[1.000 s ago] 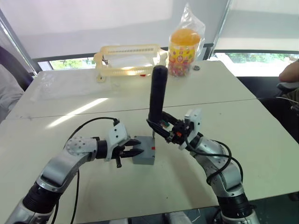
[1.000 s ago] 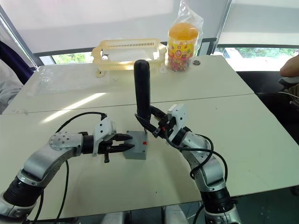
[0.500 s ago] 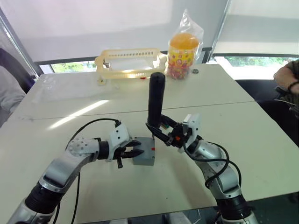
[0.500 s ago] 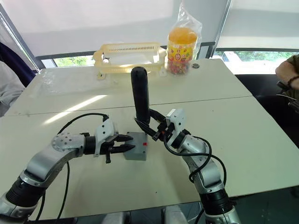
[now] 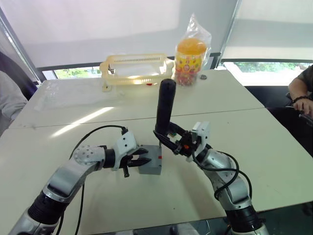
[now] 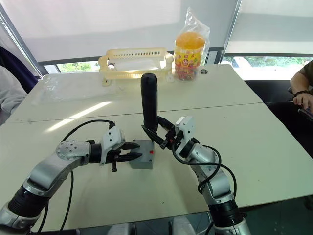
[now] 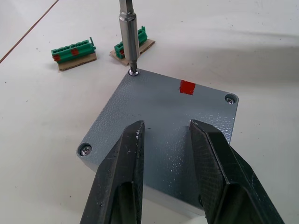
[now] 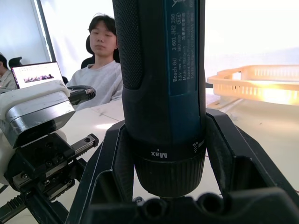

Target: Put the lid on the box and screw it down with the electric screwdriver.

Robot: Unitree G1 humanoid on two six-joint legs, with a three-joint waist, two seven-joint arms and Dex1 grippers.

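The box is sitting on the table with the lid on. The right gripper is clamping the electric screwdriver upright, bit in the lid's corner screw. The left gripper is hovering over the lid, fingers apart. Two green blocks are lying just beyond the box.

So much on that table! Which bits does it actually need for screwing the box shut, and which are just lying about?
Needed:
lid
box
electric screwdriver

Lying about:
green terminal blocks
yellow plastic basket
bagged candy jar
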